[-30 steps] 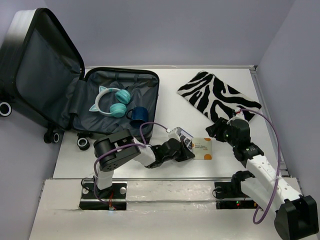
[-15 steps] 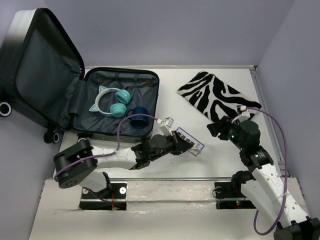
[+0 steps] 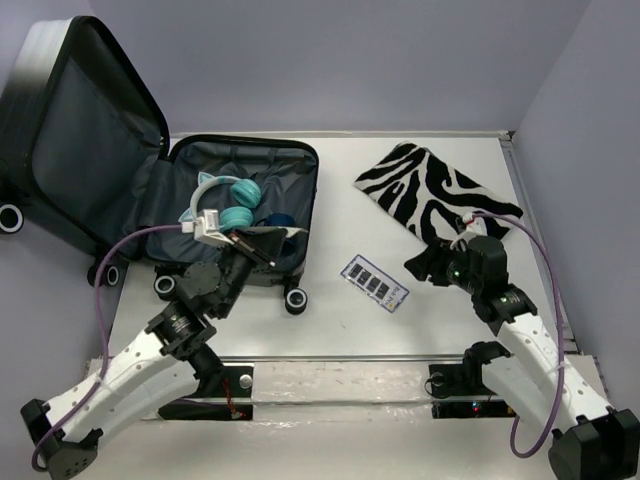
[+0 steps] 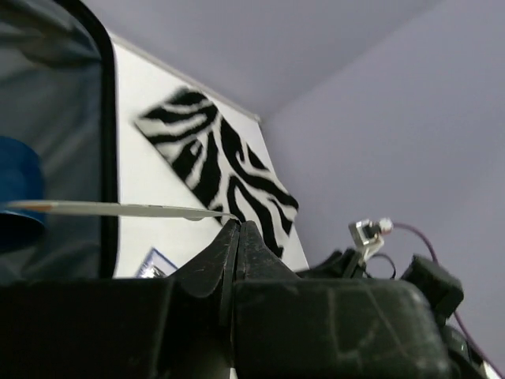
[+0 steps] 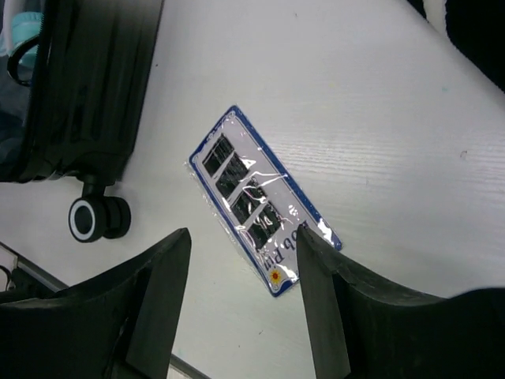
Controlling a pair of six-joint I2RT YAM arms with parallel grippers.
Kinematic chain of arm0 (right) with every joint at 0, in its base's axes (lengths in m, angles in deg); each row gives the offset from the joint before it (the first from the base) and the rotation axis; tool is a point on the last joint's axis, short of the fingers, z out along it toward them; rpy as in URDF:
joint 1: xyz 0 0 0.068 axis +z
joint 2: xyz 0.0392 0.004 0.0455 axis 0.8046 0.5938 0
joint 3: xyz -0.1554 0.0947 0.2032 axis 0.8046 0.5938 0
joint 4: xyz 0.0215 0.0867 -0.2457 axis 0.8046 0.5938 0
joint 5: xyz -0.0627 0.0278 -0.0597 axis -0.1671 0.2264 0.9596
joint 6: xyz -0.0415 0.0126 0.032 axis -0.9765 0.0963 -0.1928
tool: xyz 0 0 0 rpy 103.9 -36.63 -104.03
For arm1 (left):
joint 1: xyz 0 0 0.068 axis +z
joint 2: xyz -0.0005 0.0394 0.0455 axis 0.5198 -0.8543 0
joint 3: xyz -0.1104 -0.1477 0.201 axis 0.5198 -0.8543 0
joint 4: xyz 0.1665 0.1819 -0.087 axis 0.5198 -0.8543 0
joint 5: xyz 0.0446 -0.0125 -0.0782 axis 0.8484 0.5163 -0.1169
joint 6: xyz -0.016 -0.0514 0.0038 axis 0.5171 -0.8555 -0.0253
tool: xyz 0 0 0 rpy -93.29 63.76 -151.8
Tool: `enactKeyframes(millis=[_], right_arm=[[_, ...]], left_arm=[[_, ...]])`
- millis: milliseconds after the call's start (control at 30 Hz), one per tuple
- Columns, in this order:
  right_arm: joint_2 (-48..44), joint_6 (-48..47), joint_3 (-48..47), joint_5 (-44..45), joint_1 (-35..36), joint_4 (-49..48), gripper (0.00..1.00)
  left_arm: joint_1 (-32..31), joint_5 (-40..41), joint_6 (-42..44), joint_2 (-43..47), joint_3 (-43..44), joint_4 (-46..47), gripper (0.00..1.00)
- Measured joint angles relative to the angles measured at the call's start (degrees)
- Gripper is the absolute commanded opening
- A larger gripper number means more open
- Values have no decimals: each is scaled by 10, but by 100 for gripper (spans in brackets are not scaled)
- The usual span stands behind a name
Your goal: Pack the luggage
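Note:
The luggage (image 3: 250,150) lies open at the left, lid (image 3: 90,130) raised, dark grey lining showing. Inside are teal cat-ear headphones (image 3: 228,205) and a blue cup (image 3: 283,221). My left gripper (image 3: 262,250) hangs over the case's near right part, shut on a thin pale card (image 4: 118,208) seen edge-on at its tips (image 4: 237,223), next to the cup (image 4: 16,189). My right gripper (image 3: 425,265) is open and empty, its jaws (image 5: 241,237) spread well above and to the right of a blue-edged packet of hair pins (image 5: 260,209) lying flat on the table (image 3: 375,283).
A zebra-striped cloth (image 3: 435,195) lies at the back right, also in the left wrist view (image 4: 213,158). The case's black wheel (image 3: 295,300) stands near the packet and shows in the right wrist view (image 5: 95,219). Walls close the back and right sides.
My left arm has swung left from the table's middle to above the open case, carrying the thin card. The hair-pin packet now lies alone on the table. My right gripper shifted slightly.

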Motion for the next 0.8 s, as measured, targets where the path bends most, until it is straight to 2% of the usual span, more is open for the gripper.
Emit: enactKeyframes(millis=[100, 200, 333, 467, 500, 533, 567, 600, 800], right_arm=[[11, 7, 18, -12, 2, -6, 64], [22, 27, 51, -22, 7, -18, 65], [20, 71, 105, -25, 27, -31, 65], [8, 121, 148, -21, 64, -48, 67], [6, 133, 155, -19, 75, -51, 67], [5, 144, 160, -16, 83, -58, 67], [6, 156, 167, -12, 92, -68, 67], [7, 166, 174, -9, 101, -76, 67], [31, 232, 203, 20, 143, -151, 66]], left_arm=[[19, 57, 31, 49, 40, -67, 6], [22, 116, 48, 75, 58, -87, 6], [28, 188, 54, 76, 39, -91, 6], [52, 218, 56, 43, 20, -85, 8], [57, 220, 56, 34, 20, -83, 20], [69, 220, 57, 21, 20, -80, 40], [80, 218, 59, 13, 20, -79, 65], [90, 216, 60, 7, 20, -77, 99], [158, 162, 63, -31, 13, -59, 99]])
